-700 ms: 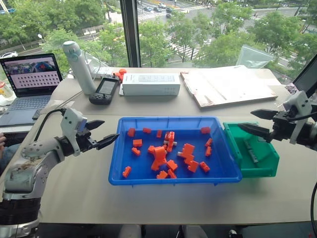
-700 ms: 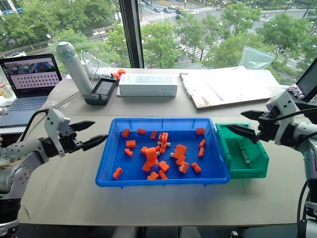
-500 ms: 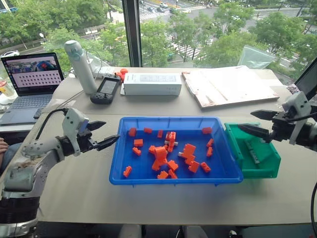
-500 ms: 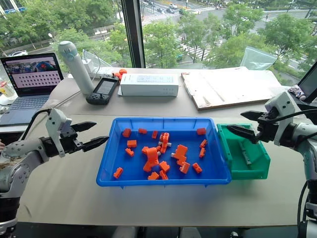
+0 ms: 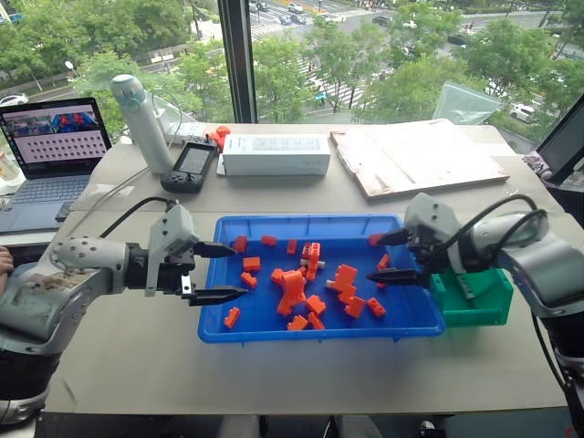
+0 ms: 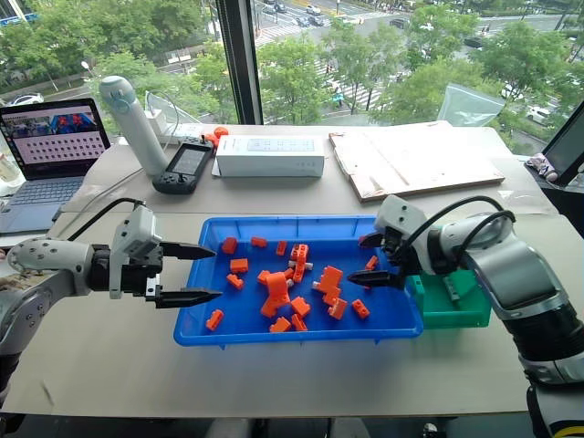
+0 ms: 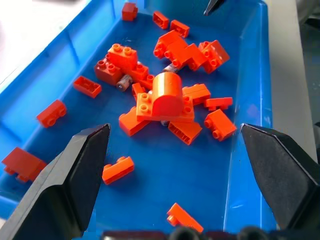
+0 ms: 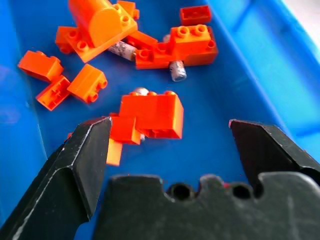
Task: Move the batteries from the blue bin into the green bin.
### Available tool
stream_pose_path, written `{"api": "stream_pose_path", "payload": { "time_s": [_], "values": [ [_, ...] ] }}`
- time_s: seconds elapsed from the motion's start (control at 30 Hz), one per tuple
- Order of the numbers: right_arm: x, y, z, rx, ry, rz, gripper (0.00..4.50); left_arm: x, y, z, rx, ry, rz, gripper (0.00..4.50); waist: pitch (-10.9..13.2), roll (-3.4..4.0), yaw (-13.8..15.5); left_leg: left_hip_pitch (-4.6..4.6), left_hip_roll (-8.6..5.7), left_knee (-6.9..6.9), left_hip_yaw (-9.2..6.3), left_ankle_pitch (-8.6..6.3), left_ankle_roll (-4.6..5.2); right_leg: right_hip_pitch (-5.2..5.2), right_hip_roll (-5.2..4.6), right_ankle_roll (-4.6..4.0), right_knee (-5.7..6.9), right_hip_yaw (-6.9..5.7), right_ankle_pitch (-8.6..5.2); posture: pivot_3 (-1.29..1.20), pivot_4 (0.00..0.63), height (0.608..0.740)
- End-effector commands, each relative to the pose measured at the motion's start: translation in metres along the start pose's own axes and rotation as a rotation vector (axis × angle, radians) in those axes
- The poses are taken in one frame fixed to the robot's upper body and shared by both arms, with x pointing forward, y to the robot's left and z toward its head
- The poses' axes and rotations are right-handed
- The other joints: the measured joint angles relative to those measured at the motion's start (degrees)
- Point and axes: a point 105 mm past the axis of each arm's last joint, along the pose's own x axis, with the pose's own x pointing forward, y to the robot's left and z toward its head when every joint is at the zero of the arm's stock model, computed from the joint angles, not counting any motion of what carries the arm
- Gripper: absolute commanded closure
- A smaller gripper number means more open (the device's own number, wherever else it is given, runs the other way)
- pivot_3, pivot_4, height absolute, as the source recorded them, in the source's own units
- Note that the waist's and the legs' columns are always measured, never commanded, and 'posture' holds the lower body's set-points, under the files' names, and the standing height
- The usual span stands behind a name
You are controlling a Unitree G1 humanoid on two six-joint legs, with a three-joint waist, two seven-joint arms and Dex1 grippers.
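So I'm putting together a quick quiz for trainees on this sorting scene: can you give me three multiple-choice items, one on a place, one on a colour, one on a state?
1. Where does the green bin sit?
A. Against the blue bin's right end
B. On the laptop
C. Inside the blue bin

2. What colour are the blocks in the blue bin?
A. Yellow
B. Orange
C. White

3. How is the right tool?
A. Shut on a block
B. Shut, empty
C. Open, empty

Answers: 1 A, the two bins touch at that end; 2 B, every block is orange; 3 C, its fingers stand wide apart over the bin, holding nothing.
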Motion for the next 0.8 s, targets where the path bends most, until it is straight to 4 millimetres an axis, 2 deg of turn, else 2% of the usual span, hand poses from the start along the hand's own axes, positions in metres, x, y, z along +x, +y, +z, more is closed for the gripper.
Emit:
{"api": "stream_pose_path", "payload": {
  "time_s": [0.03, 0.17, 0.43, 0.53, 0.67, 0.8],
  "values": [
    [0.008, 0.0, 0.005, 0.054, -0.012, 0.004, 0.11, -0.002, -0.007, 0.006, 0.029, -0.004, 0.001, 0.0, 0.0, 0.0, 0.1, 0.0, -0.01, 0.0, -0.01, 0.02, 0.03, 0.01, 0.01, 0.01, 0.02, 0.0, 0.01, 0.0, 0.15, 0.733],
    [0.023, -0.013, -0.007, 0.23, 0.003, -0.084, 0.11, -0.002, -0.002, 0.003, 0.04, -0.003, 0.071, 0.0, 0.0, -0.08, 0.1, 0.02, -0.01, 0.02, -0.02, 0.19, 0.3, 0.05, 0.08, 0.03, 0.01, -0.01, 0.03, 0.0, 0.15, 0.733],
    [0.033, -0.01, -0.018, 0.266, 0.072, -0.086, 0.11, -0.002, -0.006, 0.005, 0.035, -0.024, 0.078, 0.0, 0.0, -0.08, 0.5, 0.01, 0.02, 0.07, -0.03, 0.03, -0.03, 0.02, 0.16, -0.02, 0.02, -0.02, 0.12, 0.0, 0.15, 0.733],
    [0.033, -0.01, -0.019, 0.267, 0.076, -0.086, 0.86, -0.001, -0.006, 0.005, 0.036, -0.027, 0.085, 0.0, 0.0, -0.08, 0.5, 0.01, 0.02, 0.06, -0.03, 0.03, -0.03, 0.02, 0.17, -0.02, 0.02, -0.02, 0.12, 0.0, 0.15, 0.733],
    [0.031, -0.012, -0.015, 0.266, 0.067, -0.088, 2.11, -0.001, -0.006, 0.004, 0.037, -0.027, 0.092, 0.0, 0.0, -0.08, 0.5, 0.01, 0.03, 0.07, -0.03, 0.04, -0.02, 0.03, 0.19, -0.02, 0.02, -0.02, 0.13, 0.0, 0.15, 0.733],
    [0.025, -0.021, -0.009, 0.253, 0.056, -0.113, 2.12, 0.0, -0.006, 0.003, 0.037, -0.026, 0.095, 0.0, 0.0, -0.08, 0.5, 0.01, 0.02, 0.08, -0.02, 0.04, -0.02, 0.03, 0.19, -0.02, 0.02, -0.02, 0.13, 0.0, 0.15, 0.733]
  ]
}}
